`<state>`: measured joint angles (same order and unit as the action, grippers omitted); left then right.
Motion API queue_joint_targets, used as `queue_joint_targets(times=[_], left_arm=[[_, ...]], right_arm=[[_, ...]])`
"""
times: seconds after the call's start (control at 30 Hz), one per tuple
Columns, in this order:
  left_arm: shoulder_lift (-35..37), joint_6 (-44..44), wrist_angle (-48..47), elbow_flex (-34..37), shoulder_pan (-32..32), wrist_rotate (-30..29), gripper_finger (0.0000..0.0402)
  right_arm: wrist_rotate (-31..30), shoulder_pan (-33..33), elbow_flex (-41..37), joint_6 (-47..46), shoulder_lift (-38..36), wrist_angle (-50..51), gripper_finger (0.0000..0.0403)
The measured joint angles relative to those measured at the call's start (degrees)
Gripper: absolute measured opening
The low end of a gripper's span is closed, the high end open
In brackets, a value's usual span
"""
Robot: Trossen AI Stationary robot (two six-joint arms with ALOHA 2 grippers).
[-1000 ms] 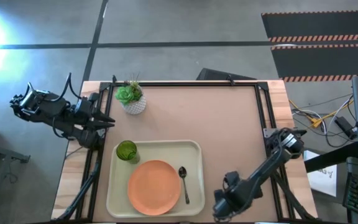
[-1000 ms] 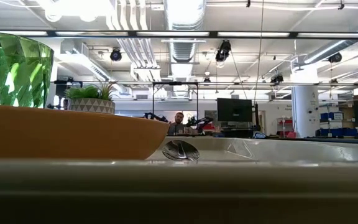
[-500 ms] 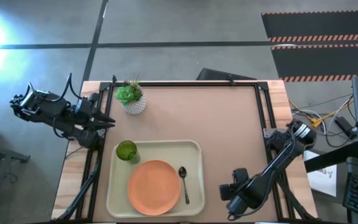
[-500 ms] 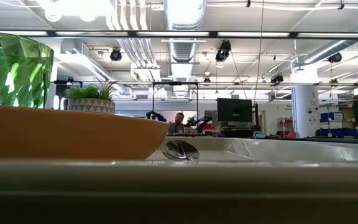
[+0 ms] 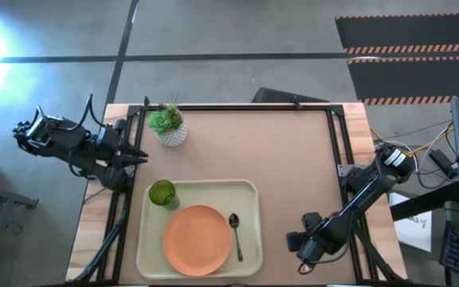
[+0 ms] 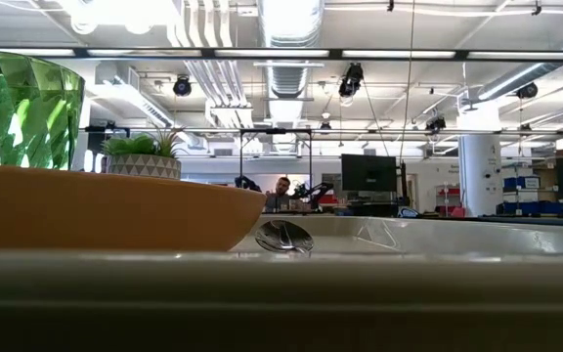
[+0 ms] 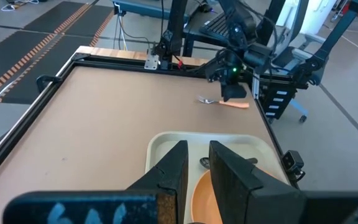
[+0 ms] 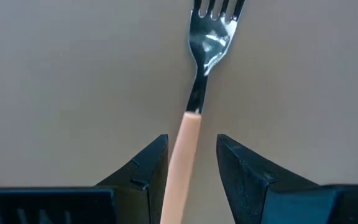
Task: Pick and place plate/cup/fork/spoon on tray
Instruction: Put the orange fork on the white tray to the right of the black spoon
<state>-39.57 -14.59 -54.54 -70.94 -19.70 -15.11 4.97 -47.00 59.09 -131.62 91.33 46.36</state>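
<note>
Two parted right jaws [image 8: 191,165] straddle the fork [image 8: 194,93] on the worktop [image 5: 293,159], lower right of the high view, without touching it; left jaws [image 7: 194,171] are narrowly apart, empty.

Overhead and rim-level views share the tray [image 5: 249,191]; the left wrist view looks across the table, the right one down.

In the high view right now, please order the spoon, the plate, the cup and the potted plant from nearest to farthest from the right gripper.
From the right gripper:
1. Spoon, on the tray's right side.
2. Plate, tray middle.
3. Cup, tray's far left corner.
4. Potted plant, far left of the table, off the tray.
</note>
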Motion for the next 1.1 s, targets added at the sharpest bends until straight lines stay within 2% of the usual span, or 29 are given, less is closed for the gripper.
queue_joint_targets(times=[0.13, 0.83, 0.97, 1.1], left_arm=[[0.0, 0.0, 0.02, 0.0, 0.0, -0.01, 0.0047], [-0.46, 0.0, 0.02, 0.09, 0.02, -0.02, 0.0047], [-0.66, 0.0, 0.02, 0.09, 0.02, -0.04, 0.0047], [-0.72, 0.02, 0.02, 0.09, 0.01, -0.04, 0.0047]], right_arm=[[-0.01, 0.03, -2.44, -0.01, 0.0, -3.74, 0.0125], [-1.31, 2.04, -5.86, 0.16, 0.32, -6.7, 0.0122], [-1.17, 2.52, -5.86, 0.27, 1.43, -7.16, 0.0094], [-1.89, 2.78, -5.88, 0.4, 2.59, -8.56, 0.0037]])
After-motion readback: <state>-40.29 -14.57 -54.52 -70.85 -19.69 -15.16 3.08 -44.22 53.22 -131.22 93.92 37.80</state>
